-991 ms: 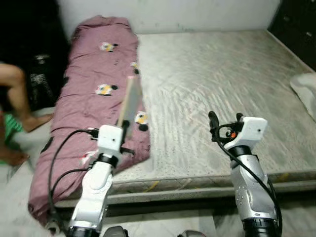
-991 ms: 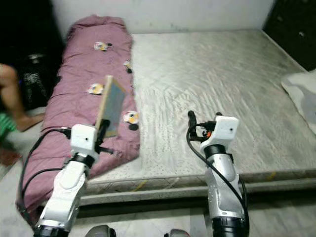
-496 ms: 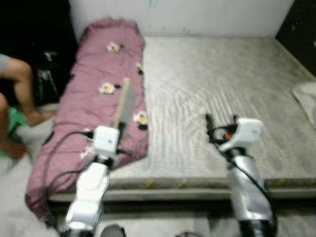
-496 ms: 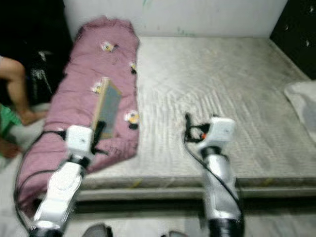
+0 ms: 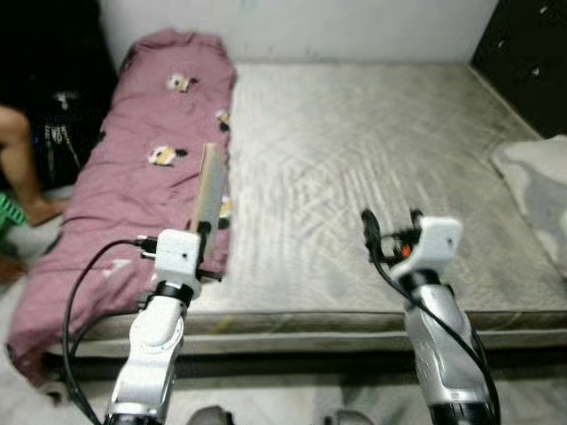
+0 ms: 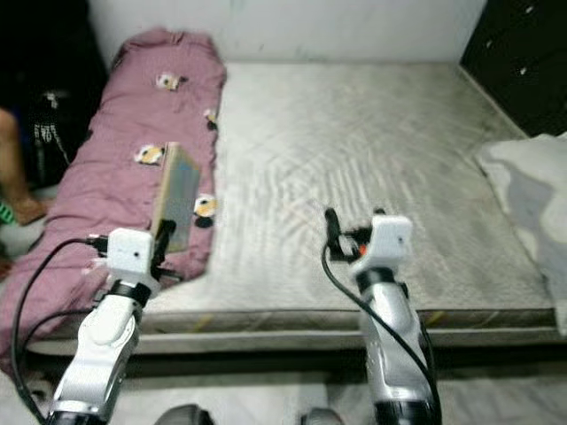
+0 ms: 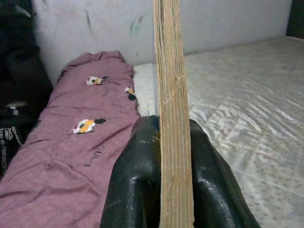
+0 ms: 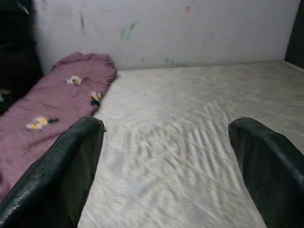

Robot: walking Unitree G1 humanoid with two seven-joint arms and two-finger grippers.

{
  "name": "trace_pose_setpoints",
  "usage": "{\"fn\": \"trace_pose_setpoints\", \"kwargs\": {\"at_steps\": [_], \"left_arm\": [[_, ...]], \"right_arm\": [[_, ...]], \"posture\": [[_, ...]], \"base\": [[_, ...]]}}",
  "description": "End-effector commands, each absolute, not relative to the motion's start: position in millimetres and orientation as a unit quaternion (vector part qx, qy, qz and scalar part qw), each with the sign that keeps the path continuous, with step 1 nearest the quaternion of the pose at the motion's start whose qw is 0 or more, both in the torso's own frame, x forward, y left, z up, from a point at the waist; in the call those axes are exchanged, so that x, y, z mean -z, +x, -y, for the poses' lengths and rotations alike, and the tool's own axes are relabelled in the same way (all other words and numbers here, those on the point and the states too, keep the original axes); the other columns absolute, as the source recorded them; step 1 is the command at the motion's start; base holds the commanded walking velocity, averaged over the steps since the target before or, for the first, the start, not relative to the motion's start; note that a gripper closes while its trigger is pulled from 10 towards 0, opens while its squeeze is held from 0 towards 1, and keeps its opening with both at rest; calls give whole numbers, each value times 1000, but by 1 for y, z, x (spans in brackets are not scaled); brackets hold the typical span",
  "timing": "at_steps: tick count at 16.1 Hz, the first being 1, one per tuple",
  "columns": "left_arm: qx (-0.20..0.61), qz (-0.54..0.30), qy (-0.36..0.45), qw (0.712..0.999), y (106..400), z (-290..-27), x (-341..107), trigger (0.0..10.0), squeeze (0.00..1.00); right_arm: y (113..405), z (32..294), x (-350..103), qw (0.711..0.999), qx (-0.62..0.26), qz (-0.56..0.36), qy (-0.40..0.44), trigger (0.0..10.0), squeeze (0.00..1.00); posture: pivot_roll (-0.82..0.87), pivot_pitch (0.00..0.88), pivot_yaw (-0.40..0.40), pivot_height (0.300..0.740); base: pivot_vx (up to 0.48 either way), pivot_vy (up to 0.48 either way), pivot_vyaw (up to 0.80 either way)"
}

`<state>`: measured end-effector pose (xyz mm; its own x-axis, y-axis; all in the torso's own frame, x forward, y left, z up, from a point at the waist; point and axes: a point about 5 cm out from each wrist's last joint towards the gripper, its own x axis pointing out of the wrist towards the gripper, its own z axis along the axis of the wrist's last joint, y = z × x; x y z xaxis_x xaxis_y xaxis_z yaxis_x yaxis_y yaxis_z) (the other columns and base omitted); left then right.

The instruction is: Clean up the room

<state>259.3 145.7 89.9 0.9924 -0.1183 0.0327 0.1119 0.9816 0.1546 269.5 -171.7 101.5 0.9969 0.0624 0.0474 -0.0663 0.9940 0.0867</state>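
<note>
My left claw (image 7: 173, 190) is clamped on a thin wooden board (image 5: 211, 188), one black finger (image 7: 135, 180) pressed to each flat face, and I'm holding it edge-up so its long side stands nearly upright above my wrist. It hangs over the near left corner of the mattress (image 5: 372, 168), right where the purple quilt (image 5: 133, 177) drapes along that side. My right claw (image 5: 390, 232) hovers with its fingers (image 8: 71, 166) spread wide and nothing between them, over the bare front edge of the mattress, well apart from the board. So the board is the left arm's business; the right is free to help or to grab something else. Wherever this board belongs, I judge it is not on the bed, and its tall stance means I'd need to watch the top end as I turn. Beyond the quilt, a person's leg (image 5: 25, 168) shows at the far left beside dark clutter. A pale cloth (image 5: 536, 181) lies at the right edge of the mattress, the bed's dark headboard (image 5: 527, 62) stands behind it, and a light wall (image 5: 345, 27) runs across the far side of the bed.
</note>
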Motion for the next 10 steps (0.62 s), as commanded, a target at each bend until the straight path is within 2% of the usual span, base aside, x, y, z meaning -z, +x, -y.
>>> {"fn": "trace_pose_setpoints", "kwargs": {"at_steps": [1, 3, 10], "left_arm": [[71, 37, 70, 994, 259, -138, -96, 10000, 0], [68, 36, 67, 995, 259, -138, -95, 10000, 0], [83, 36, 47, 995, 256, -134, -93, 10000, 0]], "right_arm": [[265, 178, -98, 999, -30, 16, 33, 10000, 0], [259, 181, -92, 999, -30, 4, 27, 10000, 0], [258, 178, -84, 999, -28, -7, 27, 10000, 0]], "posture": [[-38, 42, 2, 740], [-38, 42, -2, 740], [-36, 26, -7, 740]], "base": [[0, -345, 0], [0, -343, 0], [0, 0, 0]]}}
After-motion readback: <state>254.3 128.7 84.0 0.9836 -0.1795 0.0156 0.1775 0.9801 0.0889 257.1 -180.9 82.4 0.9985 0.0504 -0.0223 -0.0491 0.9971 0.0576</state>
